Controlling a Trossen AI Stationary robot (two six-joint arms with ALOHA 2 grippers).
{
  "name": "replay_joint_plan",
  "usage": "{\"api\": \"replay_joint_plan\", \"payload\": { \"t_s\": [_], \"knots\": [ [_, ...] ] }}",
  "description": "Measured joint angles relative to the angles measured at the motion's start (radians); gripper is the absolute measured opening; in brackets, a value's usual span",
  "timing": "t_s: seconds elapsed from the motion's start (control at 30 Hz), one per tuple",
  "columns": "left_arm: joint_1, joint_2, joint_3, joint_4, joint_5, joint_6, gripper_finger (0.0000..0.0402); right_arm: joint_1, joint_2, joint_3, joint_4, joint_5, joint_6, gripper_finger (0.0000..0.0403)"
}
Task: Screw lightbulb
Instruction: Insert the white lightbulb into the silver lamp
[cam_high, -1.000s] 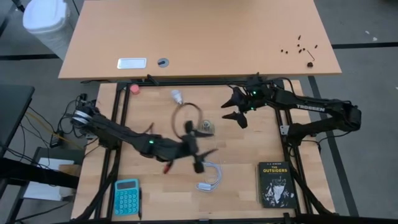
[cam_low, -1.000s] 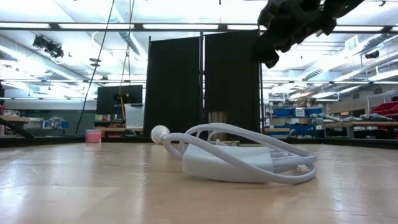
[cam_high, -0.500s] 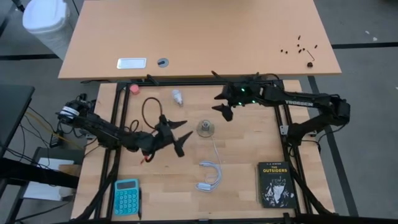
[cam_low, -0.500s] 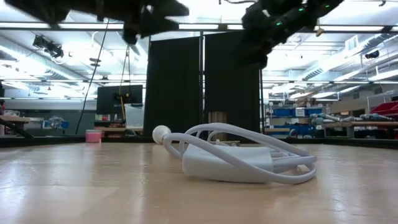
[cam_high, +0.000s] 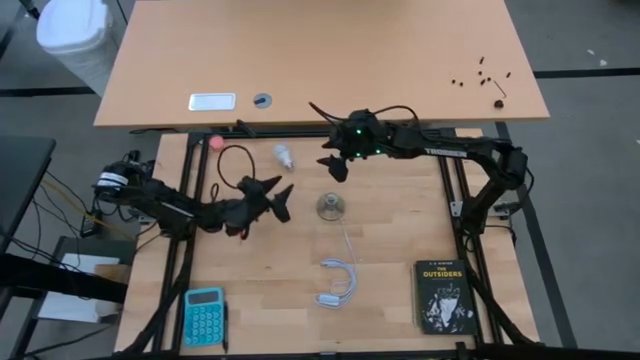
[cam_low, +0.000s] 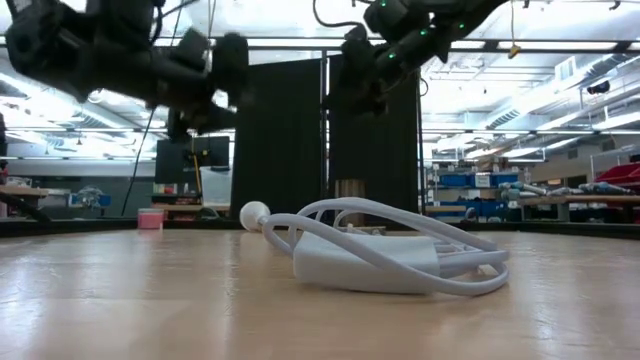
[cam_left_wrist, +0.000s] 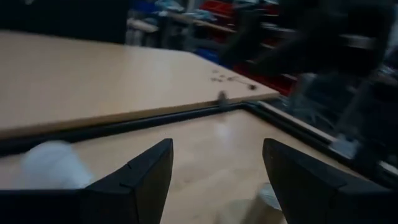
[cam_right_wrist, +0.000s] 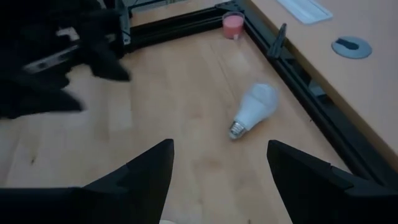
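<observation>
The white lightbulb (cam_high: 285, 154) lies on its side on the wooden table near the far edge, with its grey screw base (cam_right_wrist: 236, 129) toward the near side; it also shows in the low view (cam_low: 255, 213). My right gripper (cam_high: 334, 168) hovers open to the right of it, above the table (cam_right_wrist: 217, 180). My left gripper (cam_high: 278, 198) hangs open nearer the front and a little left of the metallic socket disc (cam_high: 331, 207), pointing level (cam_left_wrist: 214, 180). Neither has anything between its fingers.
A coiled white cord with its plug block (cam_high: 338, 278) lies in the middle front (cam_low: 380, 255). A black book (cam_high: 443, 296) is at the front right and a blue calculator (cam_high: 204, 316) at the front left. A small pink cup (cam_right_wrist: 233, 23) stands at the far left corner, by the black frame rail (cam_right_wrist: 298, 81).
My left gripper has swung from the table's middle toward the left and far side, sinking lower and rolling as it went. My right gripper has travelled toward the table's left, closer to the lightbulb. Both stay open; the bulb, the socket and the cord have not moved.
</observation>
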Motion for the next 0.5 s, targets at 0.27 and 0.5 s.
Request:
{"api": "replay_joint_plan", "payload": {
  "t_s": [0.27, 0.5],
  "knots": [
    [0.239, 0.0, -0.032, -0.135, 0.074, -0.195, 0.0254, -0.008, 0.039, 0.012, -0.04, -0.003, -0.007, 0.027],
    [0.473, 0.0, 0.01, -0.225, 0.279, -0.229, 0.0254, -0.001, 0.037, 0.012, -0.047, -0.009, -0.022, 0.027]
  ]
}}
